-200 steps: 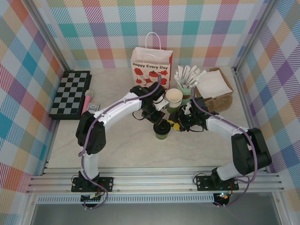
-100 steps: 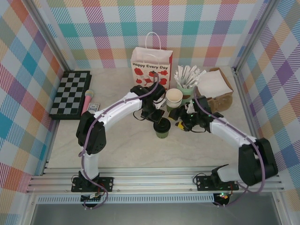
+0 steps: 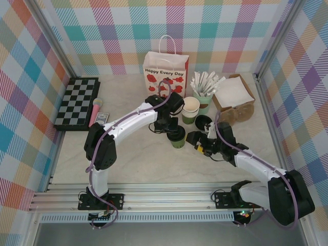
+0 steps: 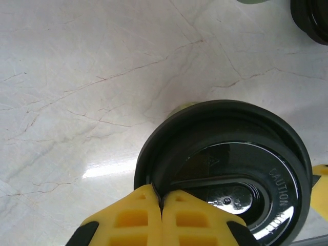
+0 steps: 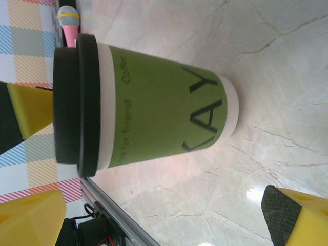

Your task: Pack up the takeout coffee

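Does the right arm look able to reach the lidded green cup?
Likely yes: the open right gripper faces the cup across bare table; the shut left gripper sits at the lid.

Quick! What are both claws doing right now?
Left gripper: shut, tips at the lid rim.
Right gripper: open, holding nothing.

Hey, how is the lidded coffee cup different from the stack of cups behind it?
The coffee cup wears a black lid; the stack of cups is open on top, cream inside. The coffee cup is a single cup; the stack of cups is several nested together. Both are green and stand upright.
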